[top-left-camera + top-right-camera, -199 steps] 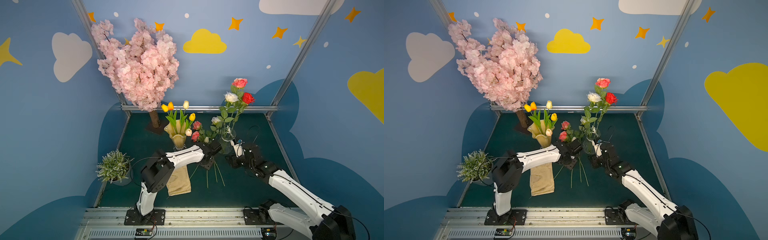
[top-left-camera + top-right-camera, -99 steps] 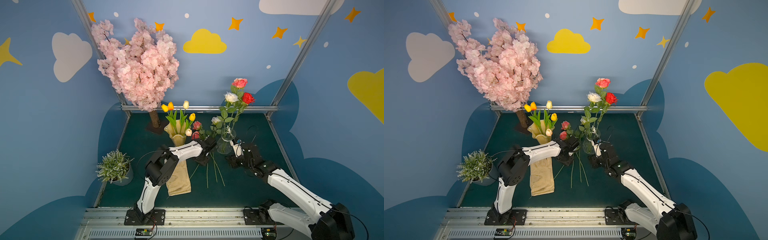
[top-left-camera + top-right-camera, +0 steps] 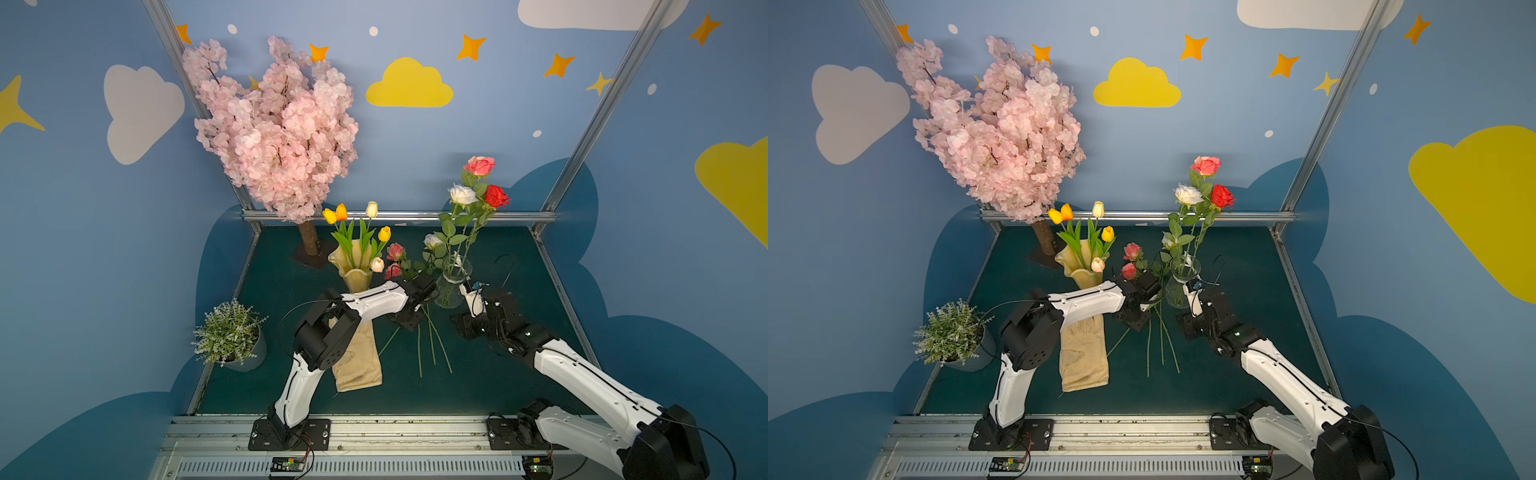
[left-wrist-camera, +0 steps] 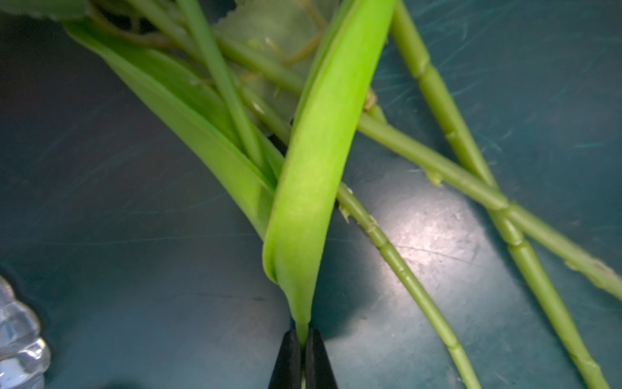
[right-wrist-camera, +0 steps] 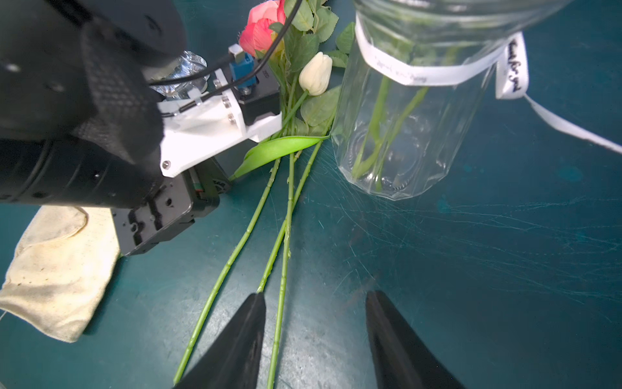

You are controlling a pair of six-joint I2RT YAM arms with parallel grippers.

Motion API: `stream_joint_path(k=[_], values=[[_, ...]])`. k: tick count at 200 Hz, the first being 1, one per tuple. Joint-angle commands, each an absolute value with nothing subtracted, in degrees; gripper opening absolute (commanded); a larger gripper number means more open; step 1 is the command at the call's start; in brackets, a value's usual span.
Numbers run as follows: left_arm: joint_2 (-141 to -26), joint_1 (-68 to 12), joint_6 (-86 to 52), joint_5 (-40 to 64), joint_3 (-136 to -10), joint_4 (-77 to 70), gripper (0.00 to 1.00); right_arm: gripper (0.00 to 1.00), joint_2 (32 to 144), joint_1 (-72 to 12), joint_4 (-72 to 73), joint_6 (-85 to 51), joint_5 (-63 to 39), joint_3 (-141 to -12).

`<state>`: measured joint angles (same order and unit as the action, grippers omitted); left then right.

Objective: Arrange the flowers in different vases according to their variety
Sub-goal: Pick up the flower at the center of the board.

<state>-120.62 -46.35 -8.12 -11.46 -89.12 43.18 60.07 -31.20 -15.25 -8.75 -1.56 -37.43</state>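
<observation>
The amber vase [image 3: 355, 268] holds several tulips [image 3: 340, 212]. Three roses [image 3: 478, 166] stand in the clear ribbed vase [image 3: 455, 282] with the white string. Between the vases lie loose flowers: pink roses [image 3: 395, 251], a cream tulip [image 5: 315, 76] and long stems [image 3: 432, 345]. My left gripper [image 4: 303, 338], low over the table beside the clear vase [image 3: 417, 309], is shut on the tulip's stem at the foot of a green leaf [image 4: 313, 168]. My right gripper [image 5: 314, 336] stands open near the clear vase [image 5: 414, 111], and nothing is between its fingers.
A beige cloth [image 3: 357, 361] lies under the left arm. A small potted plant [image 3: 228, 332] stands at the left edge. The pink blossom tree [image 3: 278, 124] fills the back left. A metal rail [image 3: 399, 216] bounds the far side of the green table [image 3: 498, 374].
The left gripper has closed on the tulip's stem after reaching further in between the vases. The right gripper has barely moved and stays open.
</observation>
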Motion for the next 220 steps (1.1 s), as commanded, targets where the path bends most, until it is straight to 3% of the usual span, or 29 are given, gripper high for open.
stream_joint_path(k=[1,91,180,220], values=[[-115.4,-48.1,-8.0,-14.0,-89.9,44.5,0.03,0.53,60.0,-31.1,-14.2,-8.9,-1.8,-37.3],[-102.9,-54.2,-12.0,-22.6,-92.2,47.5,0.02,0.53,59.0,-31.1,-14.0,-9.0,-1.2,-36.6],[-81.5,-57.4,-7.1,-15.8,-89.9,33.9,0.03,0.53,59.3,-31.0,-13.5,-9.0,-1.3,-36.3],[-77.2,-56.0,-0.7,-18.5,-97.8,31.7,0.03,0.53,60.0,-31.1,-12.9,-9.0,-1.6,-36.1]])
